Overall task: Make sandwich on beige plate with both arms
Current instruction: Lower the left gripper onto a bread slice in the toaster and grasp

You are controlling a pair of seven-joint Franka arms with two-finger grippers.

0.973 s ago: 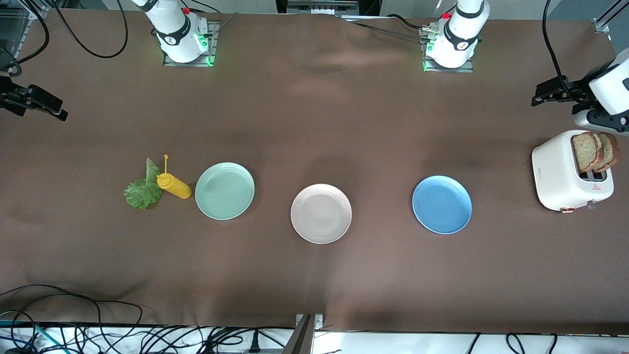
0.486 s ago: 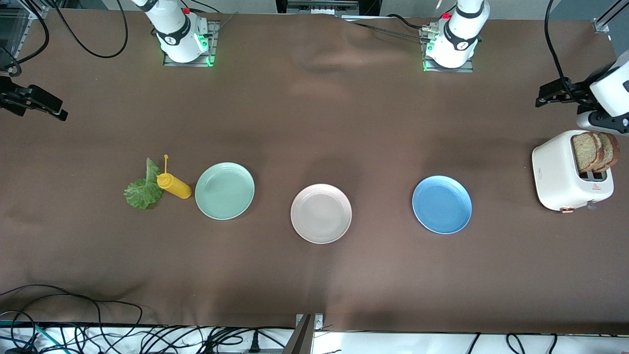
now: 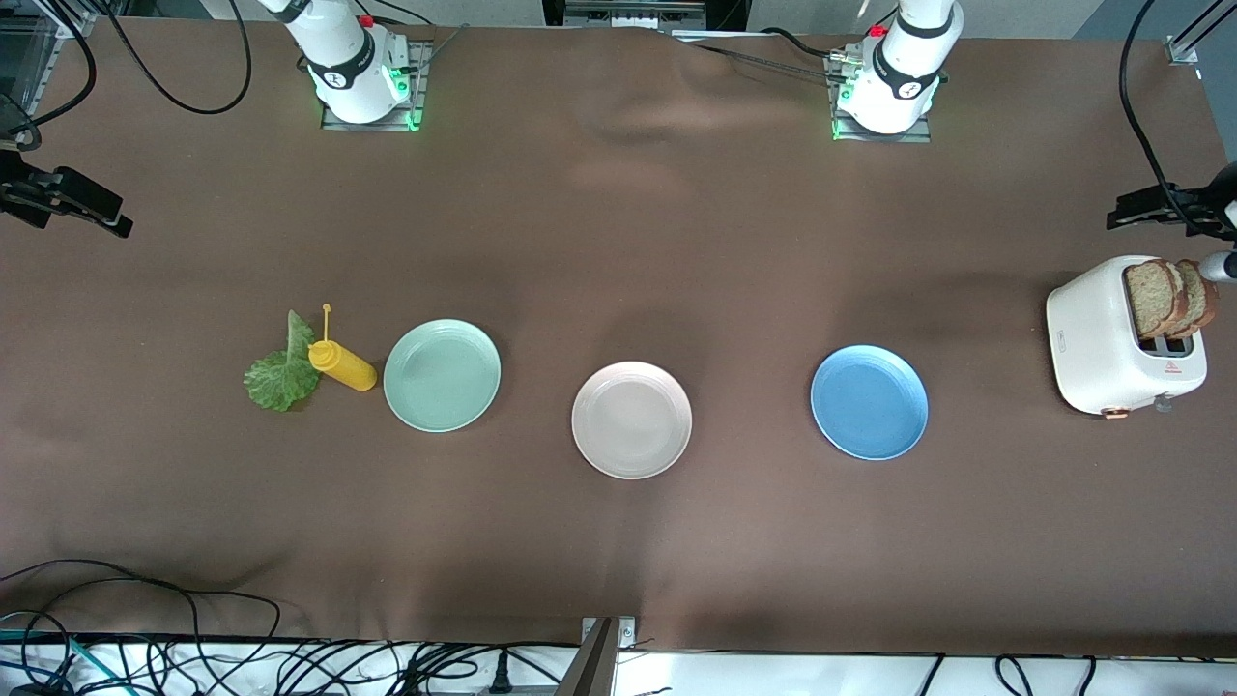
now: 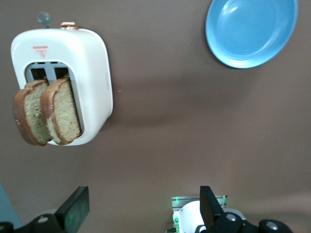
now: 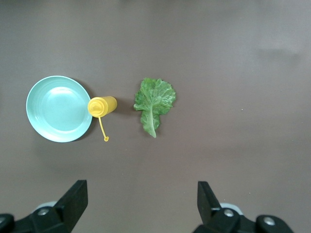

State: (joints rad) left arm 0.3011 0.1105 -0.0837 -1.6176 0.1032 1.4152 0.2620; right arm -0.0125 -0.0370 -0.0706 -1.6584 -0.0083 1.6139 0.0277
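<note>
The beige plate sits bare in the middle of the table. The sandwich's parts lie apart. Two brown bread slices stand in a white toaster at the left arm's end. A green lettuce leaf lies flat toward the right arm's end. My left gripper hangs open over bare cloth beside the toaster, holding nothing. My right gripper hangs open over bare cloth near the lettuce, also holding nothing.
A yellow mustard bottle lies between the lettuce and a mint-green plate. A blue plate sits between the beige plate and the toaster. Cables run along the table's edge nearest the front camera.
My left gripper has drifted outward toward the table's edge at the left arm's end, partly leaving the front view. The right arm has not moved.
</note>
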